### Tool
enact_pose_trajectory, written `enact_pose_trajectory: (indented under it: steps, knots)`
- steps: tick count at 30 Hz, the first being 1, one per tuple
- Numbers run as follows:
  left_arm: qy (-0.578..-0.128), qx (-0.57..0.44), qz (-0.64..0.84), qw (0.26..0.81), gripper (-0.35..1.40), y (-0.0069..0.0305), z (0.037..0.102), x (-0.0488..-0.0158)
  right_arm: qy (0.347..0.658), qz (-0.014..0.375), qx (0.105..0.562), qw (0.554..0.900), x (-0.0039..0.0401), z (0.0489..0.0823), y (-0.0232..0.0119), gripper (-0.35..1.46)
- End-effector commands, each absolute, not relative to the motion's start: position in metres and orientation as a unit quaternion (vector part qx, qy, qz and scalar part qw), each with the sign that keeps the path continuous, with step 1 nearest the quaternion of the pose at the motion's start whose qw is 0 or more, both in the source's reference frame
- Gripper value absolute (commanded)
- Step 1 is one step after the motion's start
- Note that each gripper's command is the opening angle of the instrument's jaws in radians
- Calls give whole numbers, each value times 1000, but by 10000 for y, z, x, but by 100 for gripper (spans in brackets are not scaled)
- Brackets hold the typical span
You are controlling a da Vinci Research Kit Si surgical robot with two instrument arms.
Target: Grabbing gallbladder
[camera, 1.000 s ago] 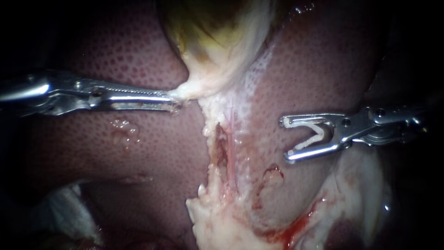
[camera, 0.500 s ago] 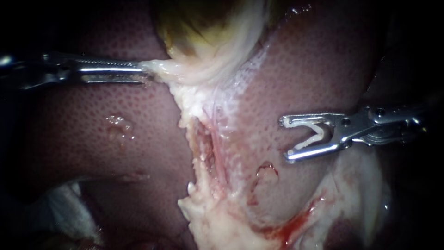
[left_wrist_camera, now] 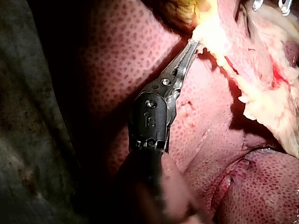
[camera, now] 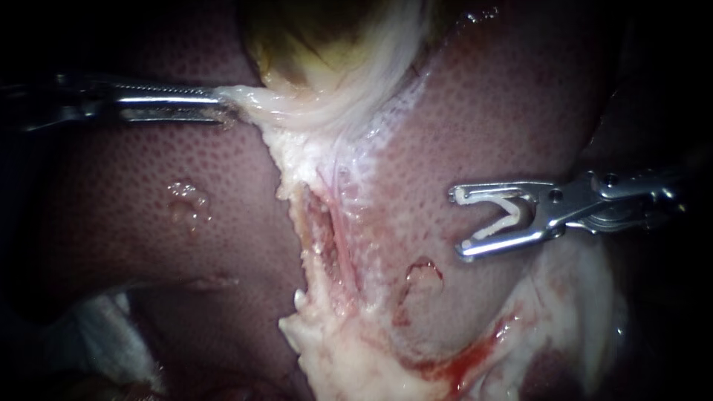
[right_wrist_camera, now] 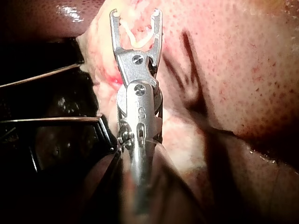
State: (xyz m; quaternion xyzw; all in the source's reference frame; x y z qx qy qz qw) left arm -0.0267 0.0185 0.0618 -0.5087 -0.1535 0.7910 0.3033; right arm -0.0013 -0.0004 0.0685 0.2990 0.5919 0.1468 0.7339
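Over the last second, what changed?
The left instrument, jaws shut on the pale edge of the gallbladder, drew it up and toward the view's left, stretching the whitish tissue below. The right instrument stayed put, its clip held between its jaws; the liver is unchanged.

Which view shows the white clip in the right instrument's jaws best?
The endoscope view: the clip shows whole, side-on, between the jaws of the right instrument. The right wrist view shows it blending into pale tissue. The left wrist view catches only the jaw tips.
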Motion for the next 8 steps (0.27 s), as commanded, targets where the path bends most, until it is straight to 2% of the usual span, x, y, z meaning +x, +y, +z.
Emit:
enact_pose_trajectory:
  steps: [1, 8]
  knots:
    - [-153, -509, 791, 303, -35, 184, 619, -267, 592, 147, 299, 734, -13, 685, -4, 50]
    - [-152, -508, 791, 304, -35, 183, 620, -268, 592, 147, 299, 734, -13, 685, -4, 50]
